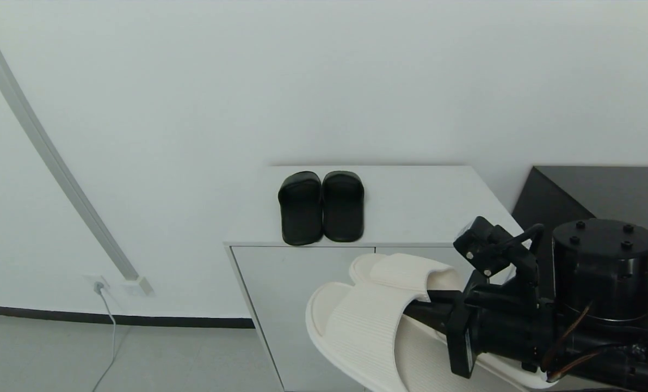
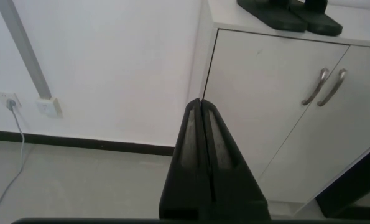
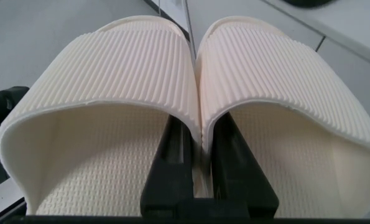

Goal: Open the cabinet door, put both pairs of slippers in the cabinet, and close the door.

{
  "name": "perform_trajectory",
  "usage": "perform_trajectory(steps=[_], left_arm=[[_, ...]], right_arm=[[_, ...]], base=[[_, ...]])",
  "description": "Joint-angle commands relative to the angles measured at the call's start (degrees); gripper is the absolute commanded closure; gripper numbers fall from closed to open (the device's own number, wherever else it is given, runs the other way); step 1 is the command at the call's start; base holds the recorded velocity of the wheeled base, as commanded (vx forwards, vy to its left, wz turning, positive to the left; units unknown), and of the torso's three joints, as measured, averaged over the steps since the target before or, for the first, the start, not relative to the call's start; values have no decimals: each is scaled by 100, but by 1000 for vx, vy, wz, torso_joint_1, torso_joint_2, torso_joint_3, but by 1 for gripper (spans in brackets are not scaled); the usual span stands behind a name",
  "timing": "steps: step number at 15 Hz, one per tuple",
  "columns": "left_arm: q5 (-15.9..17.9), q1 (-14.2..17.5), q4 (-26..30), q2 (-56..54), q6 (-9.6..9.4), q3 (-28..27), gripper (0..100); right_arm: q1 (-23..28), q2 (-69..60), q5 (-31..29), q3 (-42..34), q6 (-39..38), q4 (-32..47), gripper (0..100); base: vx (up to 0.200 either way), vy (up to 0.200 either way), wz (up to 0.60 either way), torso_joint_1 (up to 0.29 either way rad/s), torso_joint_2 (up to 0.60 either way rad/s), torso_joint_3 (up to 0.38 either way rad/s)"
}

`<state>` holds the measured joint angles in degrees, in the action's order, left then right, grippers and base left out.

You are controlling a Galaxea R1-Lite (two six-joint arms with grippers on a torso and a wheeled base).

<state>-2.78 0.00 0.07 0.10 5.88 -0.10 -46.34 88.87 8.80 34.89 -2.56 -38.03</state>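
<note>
White ribbed slippers (image 1: 378, 321): lower centre, pinched together by right tool (image 3: 198, 149)
Left tool (image 2: 201, 143): closed, empty
Black rubber slippers (image 1: 321, 207): centre, atop shut white cabinet (image 1: 280, 294)

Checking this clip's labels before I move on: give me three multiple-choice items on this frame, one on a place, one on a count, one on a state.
1. Where are the black slippers? A. on the floor B. on top of the cabinet C. inside it
2. How many white slippers are there? A. one B. four C. two
3. How are the cabinet's doors? A. both shut B. one ajar C. both wide open
Answers: B, they sit side by side on its top; C, one pair is held by the right gripper; A, both fronts lie flush, handles together.
</note>
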Motion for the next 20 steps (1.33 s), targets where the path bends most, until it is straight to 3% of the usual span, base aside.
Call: perform_trajectory(steps=[1, 9, 10, 20], left_arm=[[-3, 0, 1, -1, 1, 1, 100], [5, 0, 10, -1, 1, -8, 100], [5, 0, 10, -1, 1, -8, 0], [5, 0, 10, -1, 1, 1, 0]], right_arm=[[-33, -19, -1, -44, 1, -2, 100], [-42, -89, -1, -96, 1, -29, 100], [-42, -89, -1, -105, 1, -29, 100], [-69, -63, 51, -184, 71, -20, 100]], base=[[0, 0, 0, -217, 491, 281], [0, 0, 0, -225, 537, 317], [0, 0, 0, -203, 520, 325], [0, 0, 0, -164, 488, 324]])
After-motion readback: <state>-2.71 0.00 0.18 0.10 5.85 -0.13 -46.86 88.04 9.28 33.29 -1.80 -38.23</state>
